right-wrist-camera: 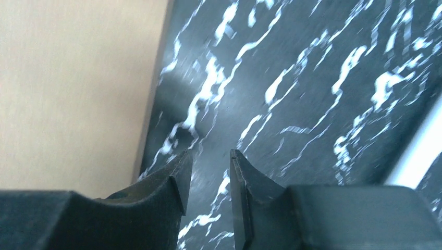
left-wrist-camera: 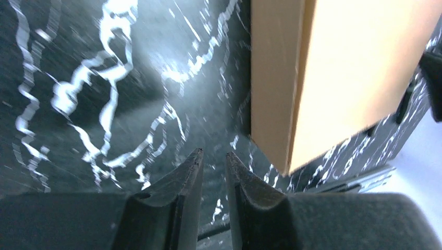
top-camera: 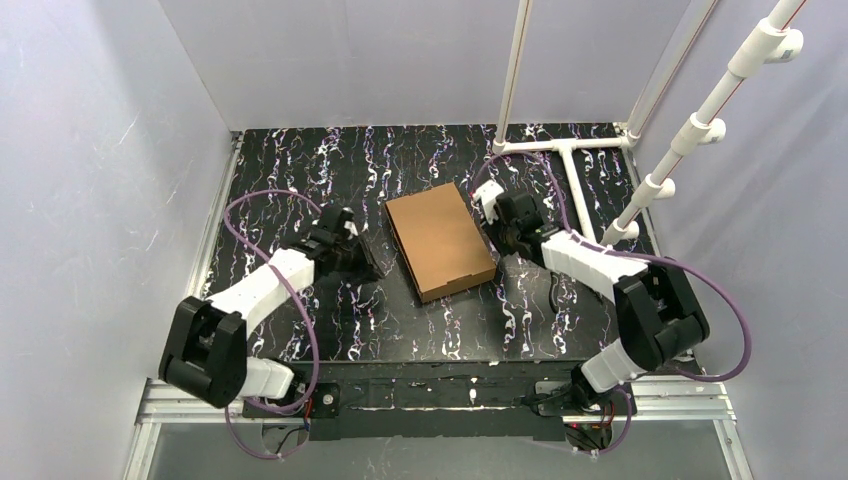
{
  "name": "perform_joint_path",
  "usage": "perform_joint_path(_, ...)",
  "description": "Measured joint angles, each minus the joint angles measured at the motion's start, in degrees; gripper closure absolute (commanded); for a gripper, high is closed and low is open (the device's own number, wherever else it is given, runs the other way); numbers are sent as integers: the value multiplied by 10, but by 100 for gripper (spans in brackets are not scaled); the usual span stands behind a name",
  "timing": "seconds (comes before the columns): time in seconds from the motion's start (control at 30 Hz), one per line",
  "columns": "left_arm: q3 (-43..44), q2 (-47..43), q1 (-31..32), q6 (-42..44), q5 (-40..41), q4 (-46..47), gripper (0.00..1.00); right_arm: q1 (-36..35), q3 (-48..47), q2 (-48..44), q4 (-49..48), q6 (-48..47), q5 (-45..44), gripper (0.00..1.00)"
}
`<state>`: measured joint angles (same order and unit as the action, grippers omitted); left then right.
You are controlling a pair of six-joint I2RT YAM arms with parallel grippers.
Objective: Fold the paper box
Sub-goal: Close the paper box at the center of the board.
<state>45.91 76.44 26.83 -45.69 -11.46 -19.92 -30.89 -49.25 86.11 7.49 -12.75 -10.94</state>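
Now, paper box (top-camera: 440, 240): we see it closed.
Left gripper (left-wrist-camera: 213, 153): narrow, empty, near it.
Right gripper (right-wrist-camera: 210, 152): narrow, empty, just beside it.

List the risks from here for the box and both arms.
The paper box lies closed with neither gripper touching it; it may spring open.
The left gripper, jaws slightly apart and empty, sits low beside the box's corner; a sideways move could shove it.
The right gripper is near the white pipe frame; retreating wide could strike it.

paper box (top-camera: 440, 240), brown cardbd, closed (lying skewed)
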Motion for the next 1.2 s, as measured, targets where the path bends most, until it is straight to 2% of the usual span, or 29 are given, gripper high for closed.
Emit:
perform_joint_path(0.17, 46, 80, -84, 49, -23, 16, 81, 28, -99, 67, 2, -32, 17, 61)
perform_joint_path(0.37, 218, 259, -111, 87, -39, 15, 93, 49, -238, 201, 22, -49, 47, 67)
perform_joint_path(0.5, 331, 357, -113, 96, -54, 7, 96, 54, -323, 289, 48, -52, 83, 76)
perform_joint_path(0.63, 394, 436, -110, 91, -92, 9, 95, 50, -381, 347, 86, -45, 129, 75)
perform_joint_path(0.77, 403, 457, -117, 82, -115, 4, 89, 54, -391, 349, 106, -33, 141, 65)
perform_joint_path(0.83, 400, 449, -118, 87, -108, -3, 86, 54, -392, 346, 117, -36, 129, 58)
perform_joint_path(0.93, 350, 395, -123, 96, -96, -4, 70, 46, -391, 331, 138, -51, 102, 47)
perform_joint_path(1.0, 273, 304, -128, 102, -90, -3, 58, 41, -389, 309, 151, -63, 81, 38)
perform_joint_path(1.07, 197, 191, -140, 106, -88, 1, 37, 35, -376, 262, 156, -77, 64, 26)
perform_joint_path(1.13, 127, 72, -153, 103, -95, 23, 22, 35, -351, 195, 155, -88, 62, 14)
perform_joint_path(1.2, 61, -19, -162, 83, -113, 71, 15, 44, -325, 134, 153, -93, 87, 11)
